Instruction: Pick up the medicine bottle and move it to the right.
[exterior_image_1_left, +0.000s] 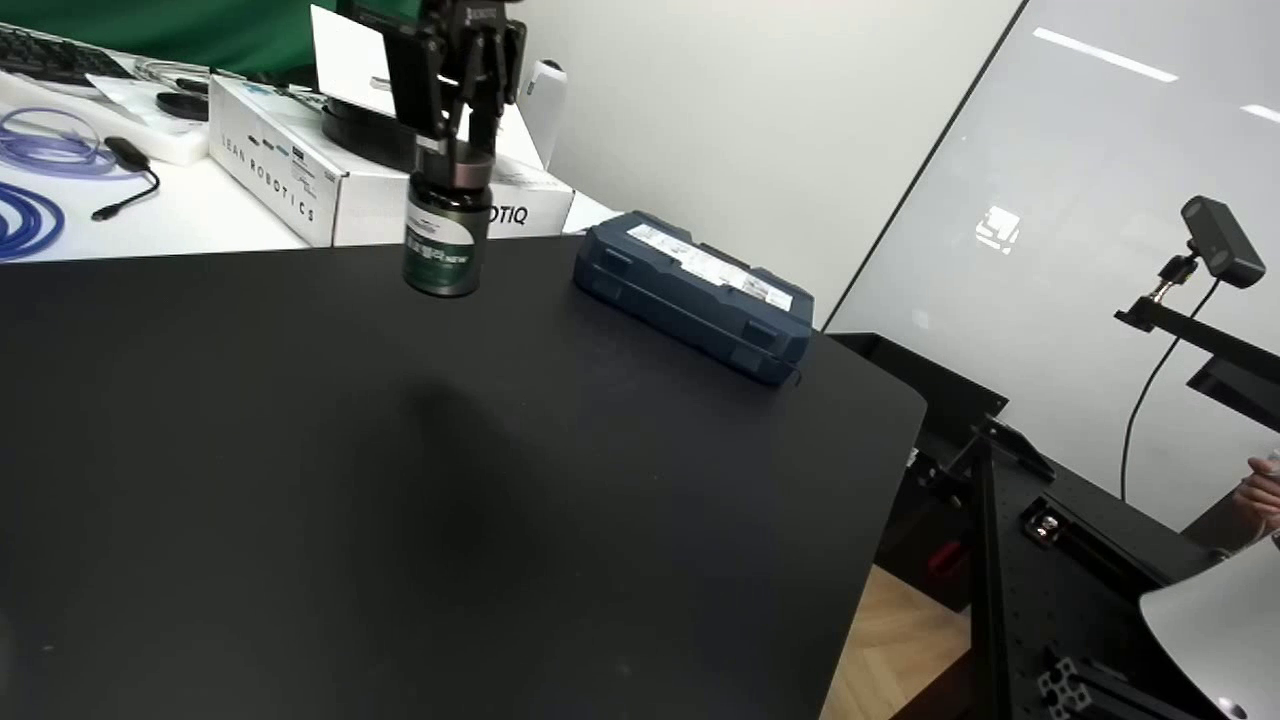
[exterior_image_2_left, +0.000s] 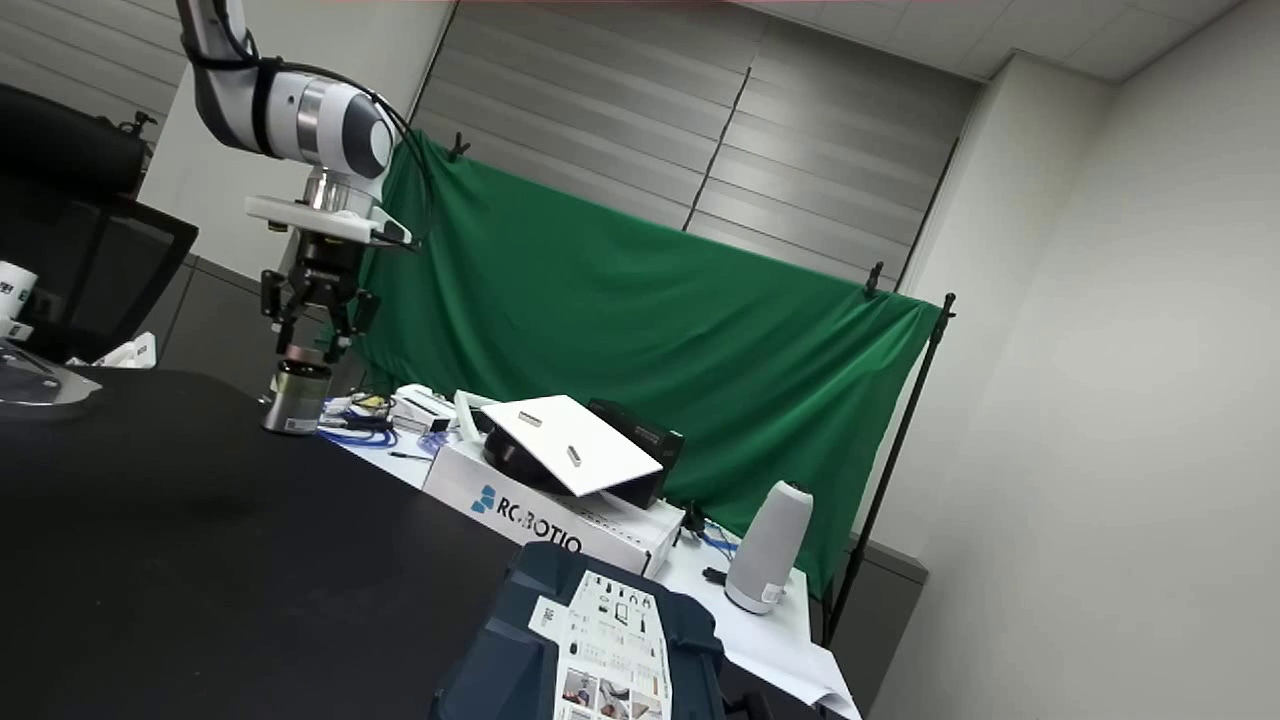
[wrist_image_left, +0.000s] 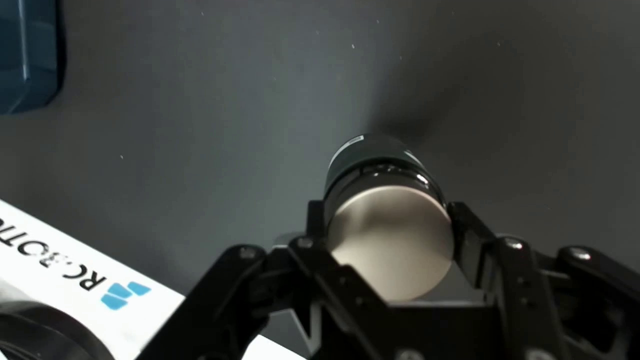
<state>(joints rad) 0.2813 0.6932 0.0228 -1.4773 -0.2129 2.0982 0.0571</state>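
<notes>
The medicine bottle (exterior_image_1_left: 445, 235) is up in the air over the black table (exterior_image_1_left: 600, 560), with its lid (wrist_image_left: 392, 245) on top. We see a dark shadow (exterior_image_1_left: 440, 410) on the table below it. The gripper (wrist_image_left: 387, 222) is holding the bottle tight, with one of its two fingers (wrist_image_left: 465, 225) on each side. The bottle is dark green with some white on its label, and we cannot see what is inside. The dark blue case (exterior_image_1_left: 695, 295) sits on the black table near the edge, well apart from the bottle. It is closed, so its inside is hidden from us, but a white sheet (exterior_image_2_left: 610, 650) with little pictures is on its top. Past the black table we find a white table (exterior_image_1_left: 200, 220), and on it a long white box (exterior_image_1_left: 275, 165) with ROBOTIQ written on it. A round black thing (exterior_image_1_left: 365, 135) sits on the box, and a white board (exterior_image_2_left: 575, 440) lies over that, tilted. In an exterior view, blue cables (exterior_image_1_left: 30, 245) lie on the white table, and the bottle gets in front of the box and hides some letters. In both exterior views we see a green cloth (exterior_image_2_left: 640, 300) hanging at the back.
</notes>
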